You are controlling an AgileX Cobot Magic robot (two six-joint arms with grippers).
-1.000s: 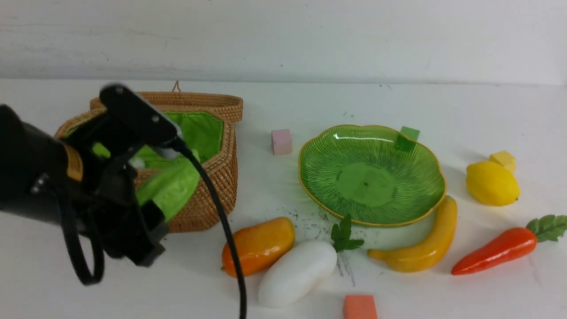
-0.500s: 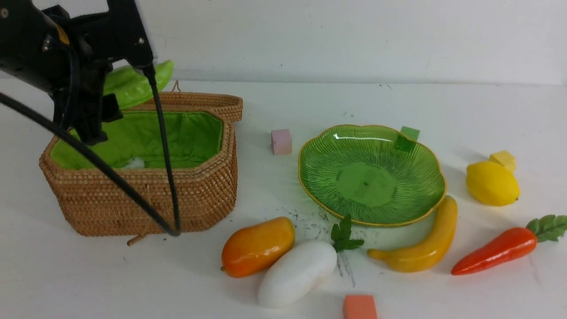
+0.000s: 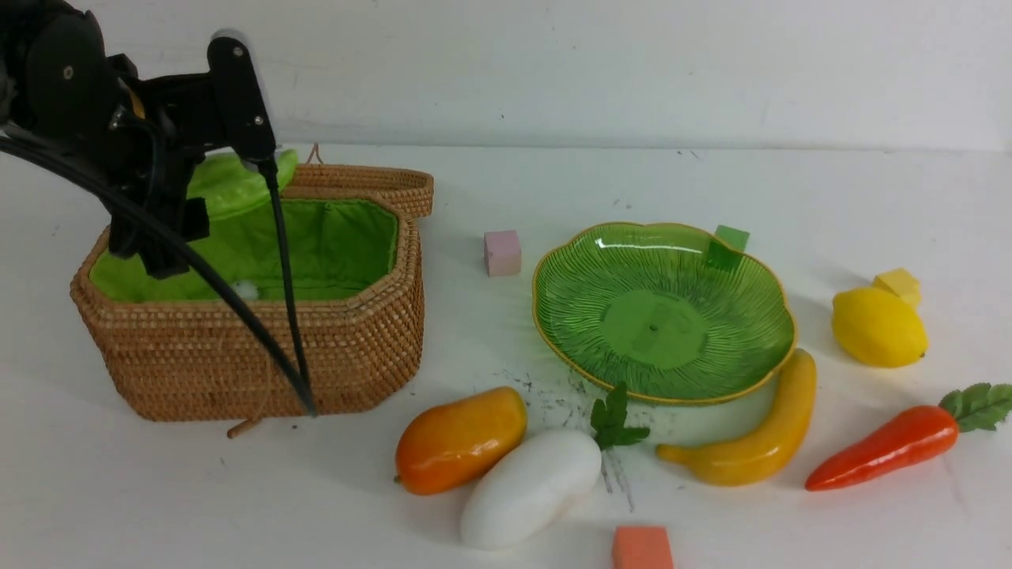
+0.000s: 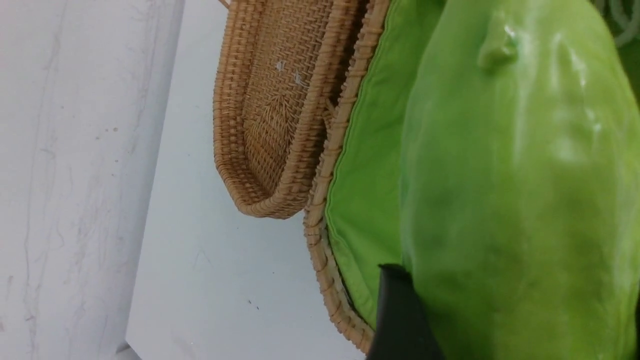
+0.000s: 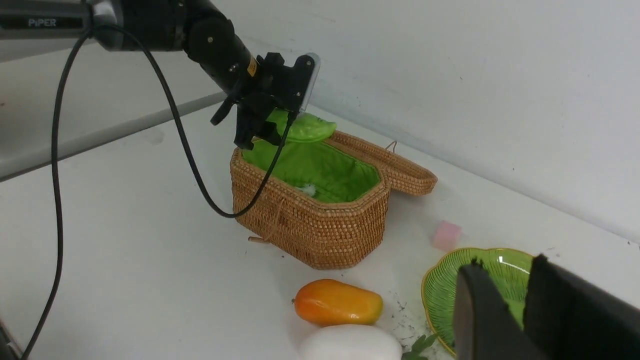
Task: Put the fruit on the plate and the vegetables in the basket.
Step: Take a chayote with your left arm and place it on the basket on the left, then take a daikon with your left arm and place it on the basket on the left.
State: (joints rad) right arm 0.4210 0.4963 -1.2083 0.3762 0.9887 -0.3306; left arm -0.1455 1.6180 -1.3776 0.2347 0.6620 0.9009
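My left gripper (image 3: 178, 225) is shut on the bumpy green gourd (image 3: 237, 182), holding it over the back left of the open woven basket (image 3: 261, 363). Up close the gourd (image 4: 515, 200) fills the left wrist view above the green lining. On the table lie the mango (image 3: 461, 438), white radish (image 3: 531, 486), banana (image 3: 759, 442), carrot (image 3: 885, 446) and lemon (image 3: 877, 326). The green plate (image 3: 664, 316) holds nothing. My right gripper (image 5: 520, 292) is held up well short of the plate (image 5: 450, 290), narrowly open with nothing between its fingers; it does not show in the front view.
The basket's lid (image 3: 371, 186) lies folded back behind it. Small cubes lie about: pink (image 3: 503, 252), green (image 3: 729, 241) behind the plate, yellow (image 3: 897, 283) behind the lemon, orange (image 3: 642, 548) at the front edge. The left arm's cable (image 3: 285, 316) hangs before the basket.
The left arm swung up from low in front of the basket to its back left with the gourd, then lowered the gourd slightly toward the rim. The objects on the table have not moved.
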